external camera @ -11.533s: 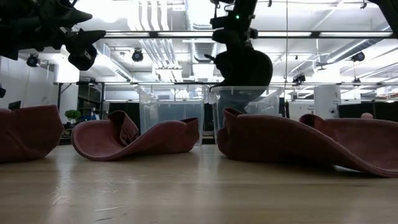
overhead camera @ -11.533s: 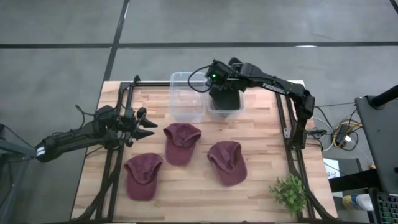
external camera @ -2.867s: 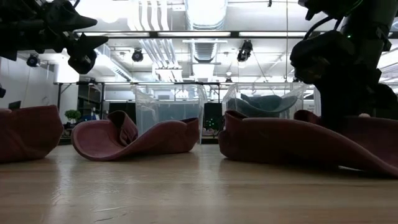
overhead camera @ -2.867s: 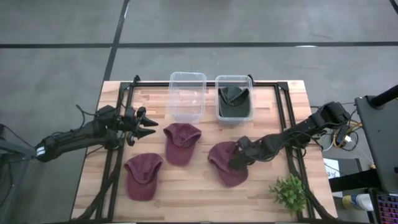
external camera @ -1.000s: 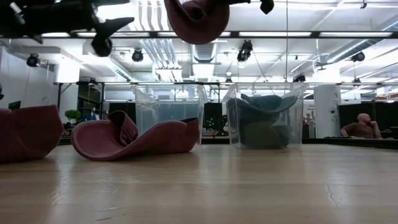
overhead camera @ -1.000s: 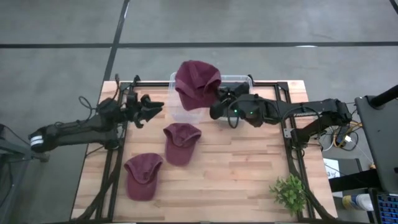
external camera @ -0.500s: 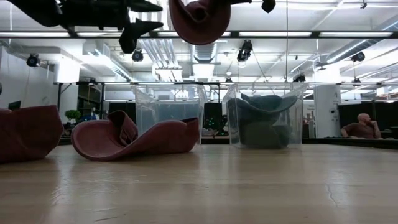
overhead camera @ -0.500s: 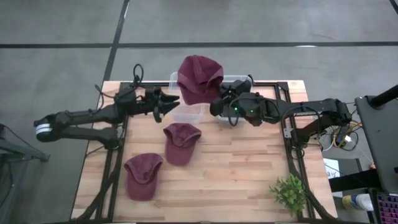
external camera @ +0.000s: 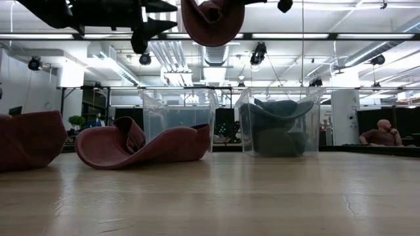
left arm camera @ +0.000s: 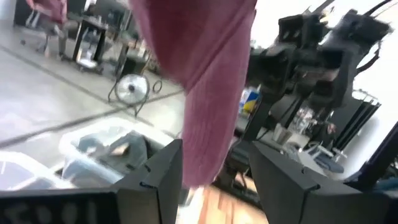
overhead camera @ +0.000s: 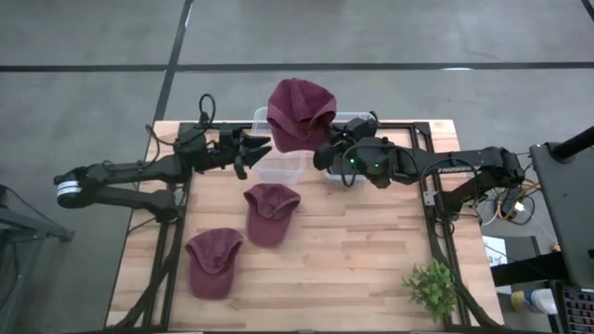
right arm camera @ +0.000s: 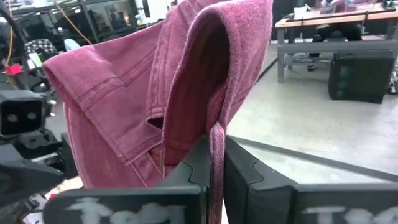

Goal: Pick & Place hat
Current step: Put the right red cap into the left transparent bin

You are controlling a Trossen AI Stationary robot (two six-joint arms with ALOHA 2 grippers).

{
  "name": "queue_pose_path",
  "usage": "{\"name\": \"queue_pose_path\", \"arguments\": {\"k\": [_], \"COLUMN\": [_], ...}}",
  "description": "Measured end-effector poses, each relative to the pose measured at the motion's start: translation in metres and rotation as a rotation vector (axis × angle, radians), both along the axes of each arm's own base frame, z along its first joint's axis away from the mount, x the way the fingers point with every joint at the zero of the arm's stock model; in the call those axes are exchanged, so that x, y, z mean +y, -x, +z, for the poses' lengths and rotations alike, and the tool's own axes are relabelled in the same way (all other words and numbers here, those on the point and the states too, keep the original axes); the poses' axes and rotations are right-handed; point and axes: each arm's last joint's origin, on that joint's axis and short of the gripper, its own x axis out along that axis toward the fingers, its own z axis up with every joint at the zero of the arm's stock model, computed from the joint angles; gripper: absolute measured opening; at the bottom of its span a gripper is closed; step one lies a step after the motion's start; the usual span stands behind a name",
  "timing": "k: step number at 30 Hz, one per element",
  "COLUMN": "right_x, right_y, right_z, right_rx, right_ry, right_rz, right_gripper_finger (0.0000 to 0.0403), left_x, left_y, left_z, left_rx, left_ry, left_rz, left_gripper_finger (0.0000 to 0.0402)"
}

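A maroon hat (overhead camera: 300, 113) is in the air above the two bins, seen at the top of the low view (external camera: 210, 19). My right gripper (right arm camera: 216, 146) is shut on it, beside its right side in the high view (overhead camera: 323, 154). My left gripper (overhead camera: 257, 148) is open and level with the hat's left side; in the left wrist view the hat's hanging part (left arm camera: 214, 112) lies between its fingers (left arm camera: 158, 180), and I cannot tell whether they touch it. Two more maroon hats (overhead camera: 271, 211) (overhead camera: 213, 263) lie on the table. My right gripper pinches a narrow fold at the hat's edge (right arm camera: 215, 127) between its two fingers, coming level from the table's right side. The hat is lifted clear, high above the bins, its crown bunched up beyond the fingers.
A clear bin (external camera: 178, 111) stands at the far edge below the hat. Beside it a second bin (external camera: 279, 124) holds a dark green hat. A small green plant (overhead camera: 432, 288) sits at the near right corner. A person sits far off in the room (external camera: 379, 133).
My left gripper has moved toward the far edge and the table's right, closing in on the held hat. The hat is still in my right gripper, which stays shut on it.
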Motion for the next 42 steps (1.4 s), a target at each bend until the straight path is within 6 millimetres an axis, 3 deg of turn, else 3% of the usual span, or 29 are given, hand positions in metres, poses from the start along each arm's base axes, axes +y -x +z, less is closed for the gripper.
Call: {"name": "queue_pose_path", "arguments": {"k": [7,15,21,26,31,42], "right_x": [0.000,0.001,0.004,0.007,0.006,0.008], "right_y": [-0.004,-0.036,-0.049,-0.047,-0.042,-0.042], "right_z": [-0.001,-0.018,-0.011,0.001,-0.001,0.002], "right_rx": [-0.034,0.001,0.020,0.054,0.132,0.114], "right_ry": [-0.004,0.012,0.036,0.046,0.058,0.054], "right_rz": [-0.026,-0.024,-0.006,0.008,-0.050,-0.040], "right_gripper_finger": [0.0011,0.0011,0.0011,0.0011,0.0011,0.0011], "left_x": [0.001,0.001,0.002,0.002,0.001,0.001], "left_y": [0.000,-0.002,-0.002,-0.002,0.002,0.002], "left_z": [0.003,0.000,-0.003,-0.005,-0.001,-0.005], "left_rx": [-0.027,-0.016,0.018,0.038,0.022,0.073], "left_ry": [-0.011,-0.007,-0.015,-0.014,-0.022,-0.052], "left_rz": [0.030,0.046,0.087,0.101,0.102,0.132], "left_gripper_finger": [0.0178,0.0178,0.0178,0.0178,0.0178,0.0178]}}
